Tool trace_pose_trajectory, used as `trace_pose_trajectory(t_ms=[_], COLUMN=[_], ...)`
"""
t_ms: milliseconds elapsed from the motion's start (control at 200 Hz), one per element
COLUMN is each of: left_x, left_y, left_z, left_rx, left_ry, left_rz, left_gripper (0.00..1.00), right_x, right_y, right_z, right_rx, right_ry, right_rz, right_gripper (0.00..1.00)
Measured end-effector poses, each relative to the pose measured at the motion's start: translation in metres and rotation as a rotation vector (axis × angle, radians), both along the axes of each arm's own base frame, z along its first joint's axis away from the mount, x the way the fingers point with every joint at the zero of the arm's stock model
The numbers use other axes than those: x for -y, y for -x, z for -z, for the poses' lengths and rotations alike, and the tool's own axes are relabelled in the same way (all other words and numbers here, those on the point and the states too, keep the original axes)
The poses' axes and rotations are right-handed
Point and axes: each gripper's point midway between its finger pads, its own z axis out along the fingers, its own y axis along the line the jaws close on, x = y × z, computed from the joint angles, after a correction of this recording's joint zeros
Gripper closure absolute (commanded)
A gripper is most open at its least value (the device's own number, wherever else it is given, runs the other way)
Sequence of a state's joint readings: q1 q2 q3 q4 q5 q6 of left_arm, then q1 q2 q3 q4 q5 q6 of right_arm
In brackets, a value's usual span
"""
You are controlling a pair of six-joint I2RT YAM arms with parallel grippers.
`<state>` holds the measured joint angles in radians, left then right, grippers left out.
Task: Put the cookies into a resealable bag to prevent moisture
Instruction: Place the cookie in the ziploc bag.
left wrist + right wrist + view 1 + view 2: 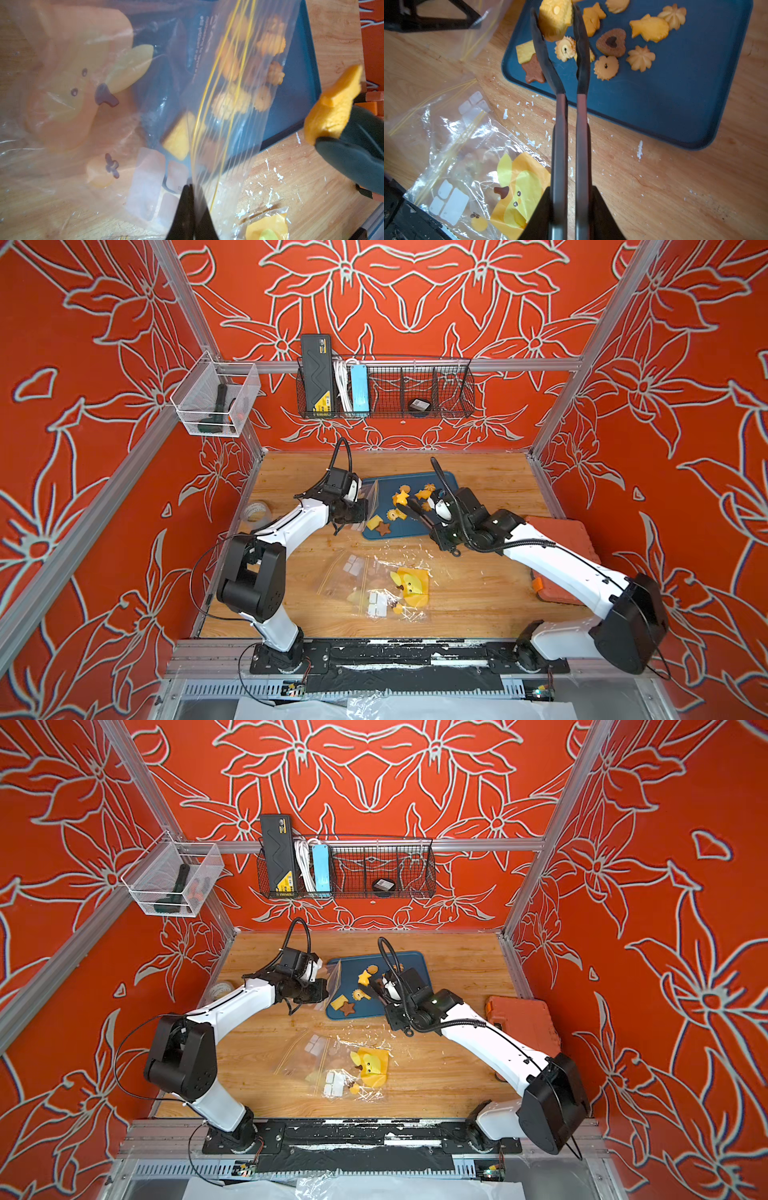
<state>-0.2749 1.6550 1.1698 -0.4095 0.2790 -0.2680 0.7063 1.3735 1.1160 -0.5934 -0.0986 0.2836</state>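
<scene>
Over the blue tray [695, 104], the right tool [571, 209] was closed on the handles of a pair of tongs [560, 124]. The tong tips pinched one yellow cookie [555, 18], star-shaped by the look of it, lifted clear of the tray.

The left tool [192, 207] was shut on the edge of a clear resealable bag [239, 104], close by its yellow zip lines. It held the bag upright at the tray's side, near the raised cookie but not touching it. Whether the mouth stood open could not be told.

Step in hand, as judged: carrying a picked cookie from tray to bag. The next move called for bringing the tong tips to the bag's mouth, getting them past the zip, and only then easing the grip. The film looked limp, so the mouth might need spreading first.

The remaining cookies [650, 29] lay loose on the tray:
- yellow fish and piped flowers
- round ones with dark centres
- a brown heart [610, 42]
- a brown star [533, 70] touching a yellow square at the tray's edge nearest the bag

All looked small, dry and rigid. Seen through the film they were blurred, and appeared to sit on the tray behind it rather than inside.

Spare bags [467, 166] with a yellow fruit print lay flat on the table [654, 187], among white flecks.
</scene>
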Motion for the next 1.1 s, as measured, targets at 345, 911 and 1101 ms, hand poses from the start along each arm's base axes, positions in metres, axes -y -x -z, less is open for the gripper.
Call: trace_pose_trajectory(t_ms=[345,911,1101], left_x=[0.012,0.013,0.013], left_y=[0.005,0.006,0.005], left_z=[0.005,0.005,0.005], left_rx=[-0.011,-0.009,-0.008], left_ry=[0.0,-0.004,-0.008], left_rz=[0.039,0.043,0.041], left_gripper=[1.0,1.0,1.0], right_x=[-0.034,-0.035,-0.032], right_y=[-0.003,-0.002,0.002], right_z=[-0.01,0.017,0.032], right_rx=[0.015,-0.055,-0.096], right_ry=[-0.009,0.072,0.114], right_rz=[-0.09,-0.094,-0.103], right_gripper=[0.95,0.96,0.96])
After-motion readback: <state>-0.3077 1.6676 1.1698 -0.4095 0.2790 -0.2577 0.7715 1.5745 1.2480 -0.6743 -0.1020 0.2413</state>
